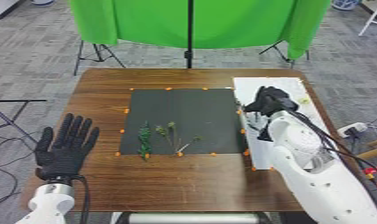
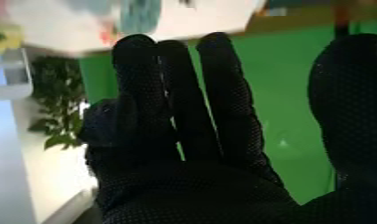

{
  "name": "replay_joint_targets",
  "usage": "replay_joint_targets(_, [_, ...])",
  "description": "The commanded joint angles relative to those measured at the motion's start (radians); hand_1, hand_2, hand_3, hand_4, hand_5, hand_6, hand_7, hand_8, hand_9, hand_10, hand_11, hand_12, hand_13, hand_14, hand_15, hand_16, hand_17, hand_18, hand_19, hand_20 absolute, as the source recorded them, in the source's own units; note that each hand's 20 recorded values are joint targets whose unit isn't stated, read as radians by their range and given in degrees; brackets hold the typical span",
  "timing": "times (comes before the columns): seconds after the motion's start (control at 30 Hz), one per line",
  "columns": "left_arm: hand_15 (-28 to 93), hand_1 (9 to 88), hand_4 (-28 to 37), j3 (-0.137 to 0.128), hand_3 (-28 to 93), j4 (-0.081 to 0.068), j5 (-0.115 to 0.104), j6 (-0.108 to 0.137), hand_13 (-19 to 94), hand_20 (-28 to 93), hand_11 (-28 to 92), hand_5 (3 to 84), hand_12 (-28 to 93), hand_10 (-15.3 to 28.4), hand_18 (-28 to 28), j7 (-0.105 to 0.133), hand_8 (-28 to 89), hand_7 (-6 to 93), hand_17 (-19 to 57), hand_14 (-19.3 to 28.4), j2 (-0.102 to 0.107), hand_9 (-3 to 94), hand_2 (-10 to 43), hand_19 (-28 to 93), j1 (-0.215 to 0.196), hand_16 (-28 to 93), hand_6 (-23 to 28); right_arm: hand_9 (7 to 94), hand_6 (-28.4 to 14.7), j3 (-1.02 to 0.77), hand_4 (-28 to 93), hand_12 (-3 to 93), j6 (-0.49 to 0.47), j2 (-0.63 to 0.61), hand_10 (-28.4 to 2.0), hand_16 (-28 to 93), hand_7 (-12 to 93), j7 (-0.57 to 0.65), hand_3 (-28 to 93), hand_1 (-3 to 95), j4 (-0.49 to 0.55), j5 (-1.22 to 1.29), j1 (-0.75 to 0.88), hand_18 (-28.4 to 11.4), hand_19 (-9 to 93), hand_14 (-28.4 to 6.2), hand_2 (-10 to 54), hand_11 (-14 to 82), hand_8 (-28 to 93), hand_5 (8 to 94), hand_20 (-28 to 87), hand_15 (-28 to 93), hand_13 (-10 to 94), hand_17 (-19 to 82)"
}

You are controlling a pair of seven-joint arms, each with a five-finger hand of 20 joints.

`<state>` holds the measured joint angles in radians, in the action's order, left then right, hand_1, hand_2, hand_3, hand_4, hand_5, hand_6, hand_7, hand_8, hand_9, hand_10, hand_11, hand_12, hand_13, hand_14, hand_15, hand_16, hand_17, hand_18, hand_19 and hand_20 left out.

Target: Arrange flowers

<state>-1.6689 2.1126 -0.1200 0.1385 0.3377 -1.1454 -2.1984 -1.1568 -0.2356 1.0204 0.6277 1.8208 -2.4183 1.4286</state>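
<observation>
The leafy sprig [image 1: 144, 140] lies flat on the near left part of the dark mat [image 1: 184, 110], pointing away from the robot. The thin stems [image 1: 171, 134] lie just to its right, their small heads at the far end. This spacing probably serves to keep each piece separable for a single pick; the plain mat presumably gives contrast. Orange tabs [image 1: 168, 89] line the mat's edge, likely as a boundary or fixing.

To the right of the mat is a white panel [image 1: 264, 82], which appears to be a second work zone. A small yellow-green item [image 1: 303, 100] shows near its right side. The right hand [image 1: 271, 100] is over the panel, a little above the surface. In the right wrist view its longer fingers are partly bent, the thumb set well apart, with no object seen in the grasp. This posture suits an approach.

The left hand [image 1: 62, 155] is at the left side of the table [image 1: 149, 185], fingers straight and slightly spread, holding nothing, presumably parked outside the working area.
</observation>
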Motion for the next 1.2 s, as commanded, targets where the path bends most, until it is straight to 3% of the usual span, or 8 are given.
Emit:
replay_joint_targets(0.03, [27,25.9,-28.3,0.008,76,-0.002,-0.024,-0.002,30,10,18,44.0,6,14.1,12.4,-0.011,-10,10.7,-6.4,14.8,0.002,39.9,18.7,34,-0.005,-8,9.1,59.5,-3.6,0.025,-28,11.0,-0.001,0.028,-22.0,19,11,0.015,77,27.0,-0.061,-0.02,-0.016,-28.2,93,-20.9,-9.5,7.1,-12,65.5,52,65,49,31])
replay_joint_targets(0.3, [28,25.9,-28.3,0.016,76,-0.005,-0.025,0.004,30,10,18,44.2,7,14.0,12.5,-0.014,-10,11.0,-6.5,14.9,0.001,40.3,18.7,34,0.001,-8,9.0,57.9,-3.0,0.099,-28,9.6,-0.051,0.039,-23.0,19,13,-0.052,78,29.8,-0.156,-0.093,-0.05,-28.4,93,-19.6,-9.5,7.0,-11,66.9,54,62,51,32])
replay_joint_targets(0.43, [28,25.9,-28.3,0.024,76,0.0,0.002,0.02,30,10,19,44.3,7,14.0,12.6,-0.02,-10,11.0,-6.5,15.0,0.001,40.5,18.8,34,0.007,-8,8.9,66.2,-1.5,0.133,-28,11.7,-0.077,0.055,-17.2,23,22,-0.058,82,38.4,-0.209,-0.152,-0.06,-26.9,93,-15.4,-9.5,10.5,-13,71.7,57,64,58,35])
replay_joint_targets(0.5, [28,25.9,-28.3,0.027,76,0.015,-0.002,0.063,30,10,19,45.3,7,13.9,12.6,-0.034,-10,11.8,-6.5,15.0,0.0,40.6,18.8,34,0.006,-8,9.1,71.2,-0.8,0.13,-28,14.2,-0.073,0.063,-14.6,24,26,-0.062,85,42.4,-0.221,-0.169,-0.048,-26.2,93,-13.7,-9.5,13.9,-14,73.2,56,66,62,36])
replay_joint_targets(0.73, [29,25.9,-28.3,0.031,76,0.01,-0.013,0.06,30,10,19,46.8,7,14.0,12.7,-0.035,-11,12.8,-6.7,15.3,-0.005,41.3,18.9,34,0.009,-7,9.7,79.0,-0.6,0.085,-28,24.6,-0.041,0.082,-11.0,36,39,-0.25,73,55.8,-0.278,-0.179,0.002,-25.1,93,-10.8,-9.5,15.2,0,73.5,55,67,66,37])
replay_joint_targets(0.8, [30,25.8,-28.3,0.033,76,0.008,-0.028,0.058,30,11,20,46.8,7,14.1,12.8,-0.041,-11,12.8,-6.7,15.4,-0.007,41.3,18.9,35,0.014,-8,9.7,86.7,0.8,0.085,-28,33.4,0.023,0.087,-8.4,42,42,-0.253,73,60.2,-0.294,-0.198,0.018,-23.9,93,-7.9,-9.5,7.4,-1,77.2,52,61,71,36])
replay_joint_targets(0.97, [30,26.0,-28.3,0.032,76,0.01,-0.049,0.07,30,11,20,46.8,7,14.2,12.9,-0.043,-11,12.9,-6.9,15.5,-0.012,41.4,18.8,35,0.012,-8,9.7,93.5,2.1,0.087,-28,38.0,0.182,0.075,-6.8,47,44,-0.237,77,63.1,-0.267,-0.153,0.054,-24.2,91,-5.9,-9.5,10.2,4,84.1,49,56,78,38])
replay_joint_targets(1.2, [31,26.0,-28.3,0.024,76,0.015,-0.055,0.071,31,11,20,46.7,7,14.4,12.9,-0.028,-11,13.0,-6.7,15.4,-0.008,41.4,18.7,36,-0.006,-8,9.7,93.7,1.7,0.056,-28,36.2,0.352,0.017,-8.1,50,39,-0.229,84,60.7,-0.053,-0.064,0.13,-24.9,90,-5.6,-9.5,14.8,6,88.7,51,54,81,39])
